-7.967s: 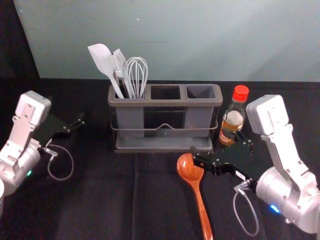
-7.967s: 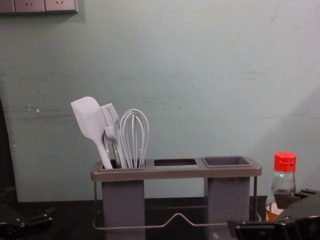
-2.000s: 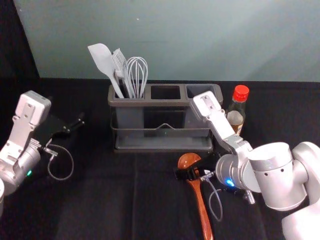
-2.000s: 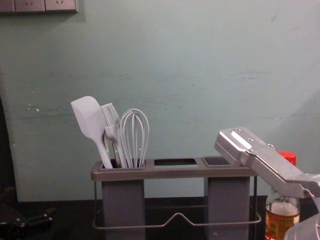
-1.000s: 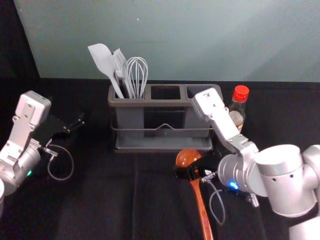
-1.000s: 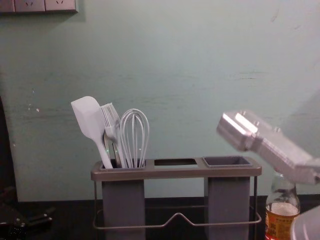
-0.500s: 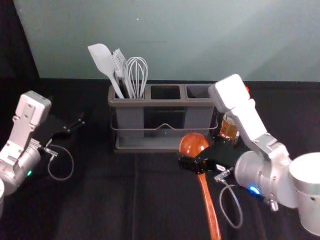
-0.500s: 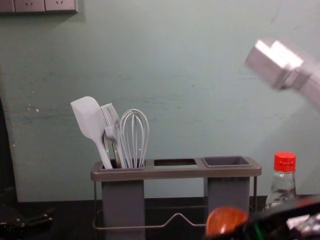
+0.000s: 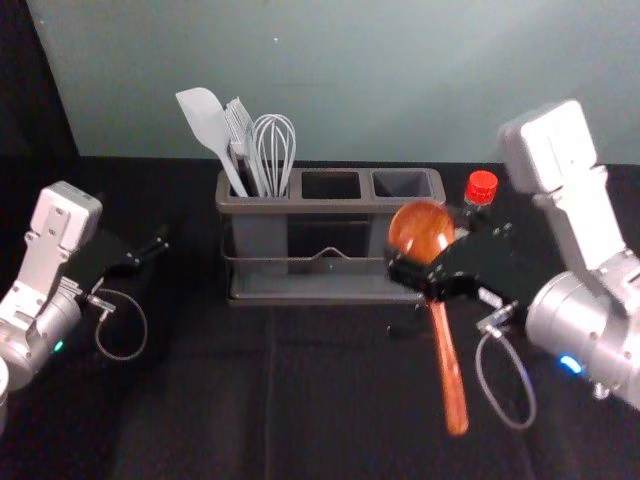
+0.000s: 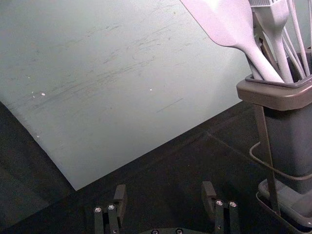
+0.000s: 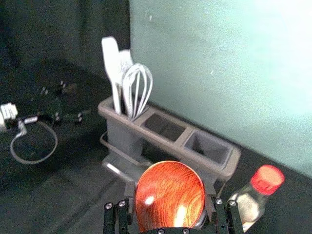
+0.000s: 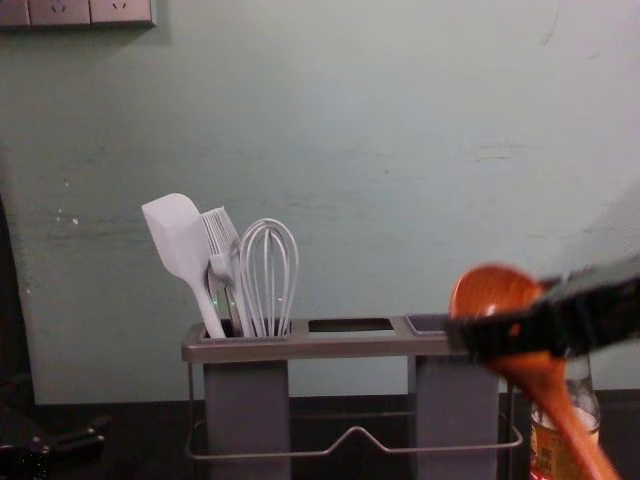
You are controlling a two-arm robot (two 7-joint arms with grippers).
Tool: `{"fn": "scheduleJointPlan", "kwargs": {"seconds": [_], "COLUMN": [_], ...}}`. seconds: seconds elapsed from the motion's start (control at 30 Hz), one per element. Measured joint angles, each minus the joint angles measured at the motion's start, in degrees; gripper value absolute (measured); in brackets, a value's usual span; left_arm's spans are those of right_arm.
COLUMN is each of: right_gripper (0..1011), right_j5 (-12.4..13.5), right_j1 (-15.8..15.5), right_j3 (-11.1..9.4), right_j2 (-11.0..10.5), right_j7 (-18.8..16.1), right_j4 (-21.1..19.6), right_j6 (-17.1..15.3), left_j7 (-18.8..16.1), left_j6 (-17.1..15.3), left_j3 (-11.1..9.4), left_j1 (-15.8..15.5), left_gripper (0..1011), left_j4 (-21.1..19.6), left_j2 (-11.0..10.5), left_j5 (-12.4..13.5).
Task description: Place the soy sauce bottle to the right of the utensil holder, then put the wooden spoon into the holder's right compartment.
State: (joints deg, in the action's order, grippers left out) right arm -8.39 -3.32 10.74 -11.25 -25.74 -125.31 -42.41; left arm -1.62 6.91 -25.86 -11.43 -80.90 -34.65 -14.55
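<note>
1. Head view: The right gripper [image 9: 432, 278] clasps the raised spoon [image 9: 420, 230] before the holder's [image 9: 330, 206] right end; the bottle [image 9: 481, 188] stands just right of the holder. The left gripper [image 9: 152, 253] is parked at left.
2. Left wrist view: The left gripper's [image 10: 164, 197] jaws stand wide apart, empty.
3. Right wrist view: The right gripper's [image 11: 169, 202] jaws flank the bowl.
4. Chest view: The spoon tilts, bowl up, partly hiding the bottle.

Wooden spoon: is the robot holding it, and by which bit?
Yes, the right gripper holds the wooden spoon near where its bowl meets the handle.
</note>
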Motion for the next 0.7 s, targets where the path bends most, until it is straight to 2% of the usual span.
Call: {"fn": "scheduleJointPlan", "kwargs": {"seconds": [0.23, 0.37, 0.7], "right_gripper": [842, 842, 842], "right_j5": [1.96, 2.60, 3.27], "right_j1": [-1.37, -1.78, -0.53], "right_j3": [-2.85, -3.68, -4.29], "right_j2": [0.12, 0.30, 0.12], "right_j7": [2.68, 4.24, 7.98], "right_j4": [-0.96, -0.68, 2.38], "right_j6": [8.30, 12.37, 20.65], "left_j7": [0.00, 0.00, 0.00], "left_j6": [0.00, 0.00, 0.00], "left_j3": [0.00, 0.00, 0.00], "left_j1": [0.00, 0.00, 0.00], "left_gripper": [1005, 1005, 1005], "left_j4": [0.00, 0.00, 0.00], "left_j2": [0.00, 0.00, 0.00], "left_j5": [0.00, 0.00, 0.00]}}
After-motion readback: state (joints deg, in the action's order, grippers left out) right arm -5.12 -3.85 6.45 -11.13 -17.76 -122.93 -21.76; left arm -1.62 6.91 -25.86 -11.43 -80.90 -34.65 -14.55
